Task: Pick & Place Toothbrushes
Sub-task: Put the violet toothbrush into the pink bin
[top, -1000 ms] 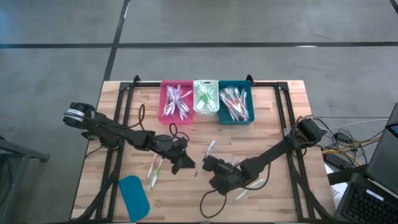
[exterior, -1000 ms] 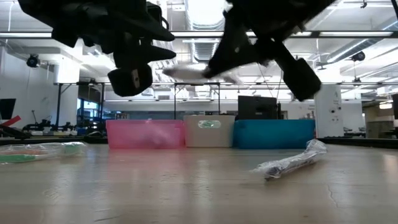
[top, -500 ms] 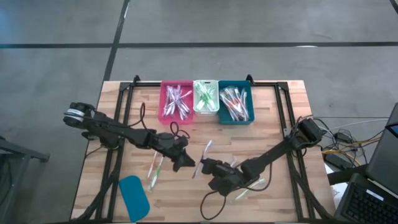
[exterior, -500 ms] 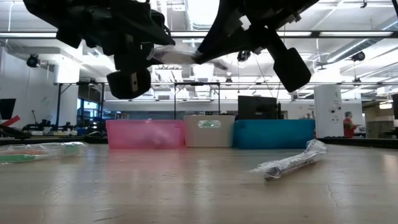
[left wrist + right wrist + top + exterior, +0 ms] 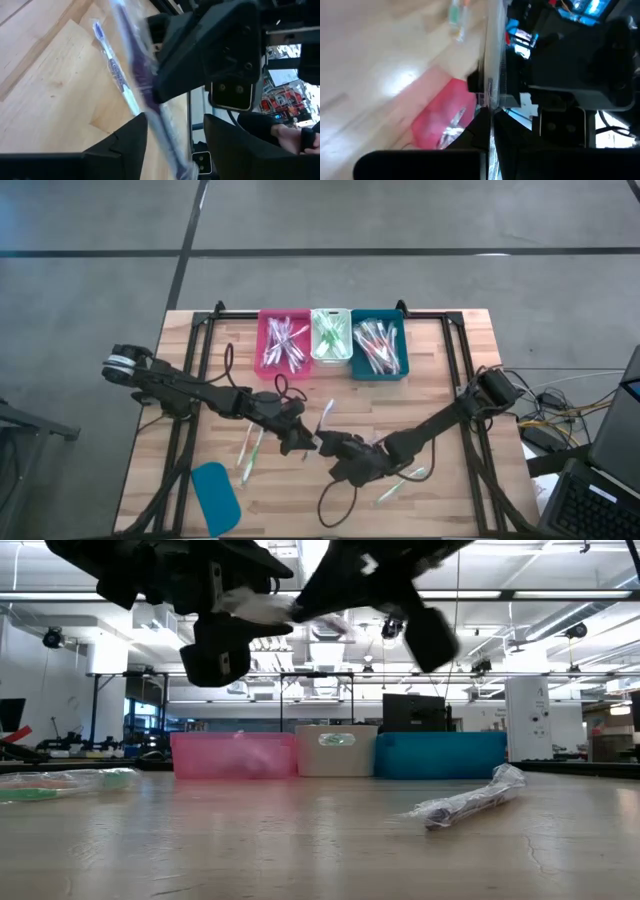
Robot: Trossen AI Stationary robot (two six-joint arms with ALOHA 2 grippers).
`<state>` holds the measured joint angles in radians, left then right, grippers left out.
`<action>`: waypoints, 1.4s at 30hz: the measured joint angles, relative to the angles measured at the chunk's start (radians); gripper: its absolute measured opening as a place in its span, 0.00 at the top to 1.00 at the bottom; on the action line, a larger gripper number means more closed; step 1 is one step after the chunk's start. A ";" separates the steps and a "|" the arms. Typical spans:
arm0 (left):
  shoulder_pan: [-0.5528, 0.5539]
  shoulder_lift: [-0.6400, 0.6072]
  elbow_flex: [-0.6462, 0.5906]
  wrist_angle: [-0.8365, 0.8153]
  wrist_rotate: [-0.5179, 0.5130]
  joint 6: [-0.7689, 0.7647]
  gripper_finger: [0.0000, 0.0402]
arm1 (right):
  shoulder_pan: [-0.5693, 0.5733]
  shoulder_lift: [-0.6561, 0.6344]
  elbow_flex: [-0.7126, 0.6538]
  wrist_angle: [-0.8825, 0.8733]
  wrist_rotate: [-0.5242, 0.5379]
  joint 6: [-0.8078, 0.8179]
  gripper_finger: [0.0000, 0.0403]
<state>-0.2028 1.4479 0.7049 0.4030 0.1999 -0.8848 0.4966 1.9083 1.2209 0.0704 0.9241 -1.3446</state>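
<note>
My right gripper [image 5: 335, 448] is shut on a wrapped purple toothbrush [image 5: 325, 418] above the table's middle. My left gripper [image 5: 300, 438] is open right beside it; in the left wrist view its fingers [image 5: 131, 142] stand on either side of the toothbrush [image 5: 150, 105], and I cannot tell whether they touch it. In the low view the toothbrush [image 5: 265, 608] is high above the table. A second purple toothbrush [image 5: 114, 67] lies on the wood below. More toothbrushes lie on the table at the left [image 5: 250, 448] and at the right [image 5: 400, 478]. My right gripper pinches the wrapped toothbrush between its two fingers, near the wrapper's middle. The toothbrush runs on past the fingertips toward the bins and is lifted clear of the table. The gripper's body hides the exact place of contact in the high view.
Three bins stand in a row at the far edge: pink [image 5: 284, 345], white [image 5: 331, 335] and teal [image 5: 379, 347], each with toothbrushes in it. A flat teal lid [image 5: 215, 496] lies near the front left corner. Cables lie on the table by both arms.
My right gripper has carried the toothbrush upward and toward the table's left, up to my left gripper. My left gripper has shifted slightly toward the right gripper, so that the toothbrush now stands between its fingers.
</note>
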 joint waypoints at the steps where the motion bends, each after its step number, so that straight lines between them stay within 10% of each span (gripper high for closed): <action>1: 0.000 0.000 0.002 0.000 -0.001 0.000 0.51 | -0.009 0.000 0.000 0.021 0.000 -0.015 0.98; 22: 0.005 0.000 0.002 -0.009 -0.010 0.042 0.94 | -0.005 -0.005 0.002 0.056 0.001 -0.005 0.92; 42: 0.319 -0.225 0.005 -0.260 -0.121 0.263 0.94 | 0.020 -0.078 0.000 -0.516 0.167 1.155 0.57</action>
<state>0.1161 1.2230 0.7097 0.1428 0.0787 -0.6223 0.5171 1.8298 1.2205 -0.4460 1.0912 -0.1891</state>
